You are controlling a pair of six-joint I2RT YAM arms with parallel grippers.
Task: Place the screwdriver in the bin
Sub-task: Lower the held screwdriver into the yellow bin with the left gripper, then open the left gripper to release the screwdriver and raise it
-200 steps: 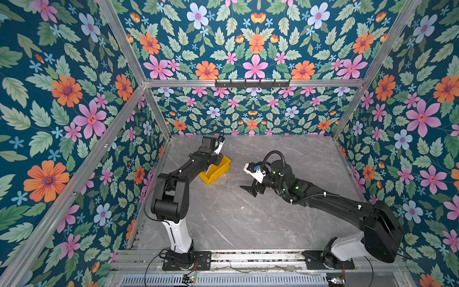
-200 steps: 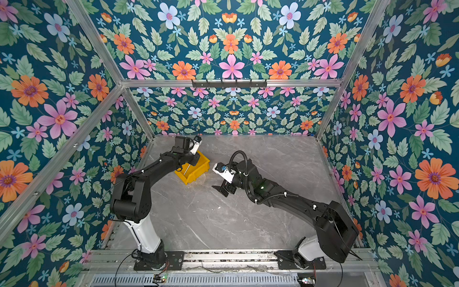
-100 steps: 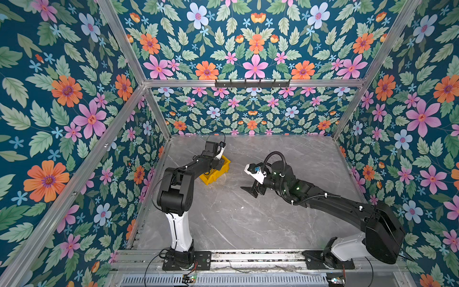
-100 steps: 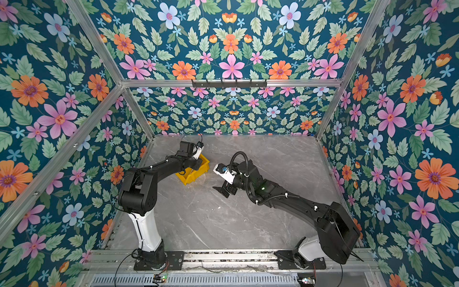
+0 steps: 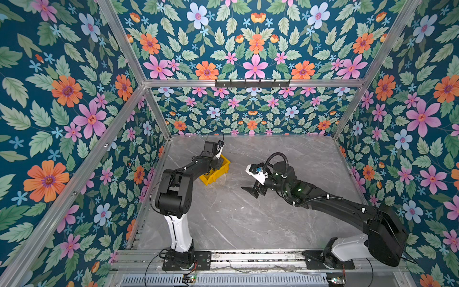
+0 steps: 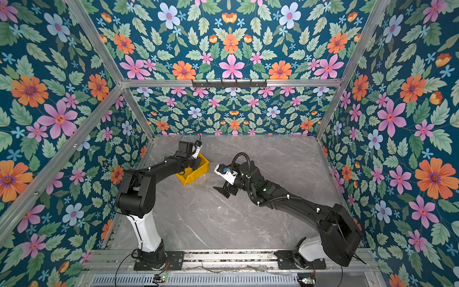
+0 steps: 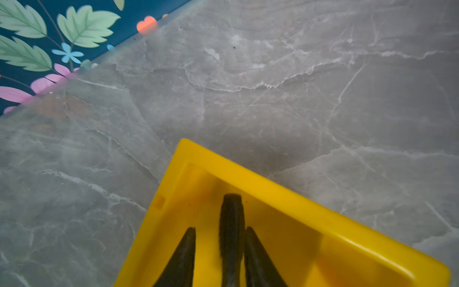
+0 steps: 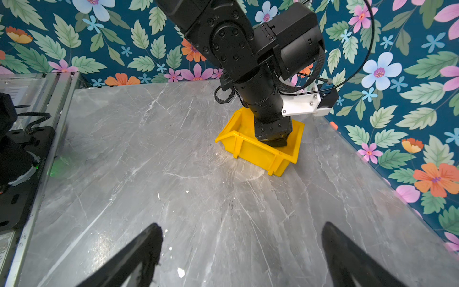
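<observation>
The step in hand was judged to be the release. In the left wrist view the left gripper [image 7: 219,229] sat inside the bin [image 7: 273,191], and its fingers [image 7: 185,253] stood slightly apart. Yellow showed between one finger and the black handle of the screwdriver [image 7: 231,218], while the other finger lay against or just beside the handle. The shaft was hidden, so whether the tool rested on the bin floor could not be told. The right gripper [image 5: 251,192] hovered over the desk [image 5: 248,223], well apart from the bin, with its fingers spread wide and empty. The next move called for a wider opening, then a straight lift clear of the bin walls without dragging the tool out.
</observation>
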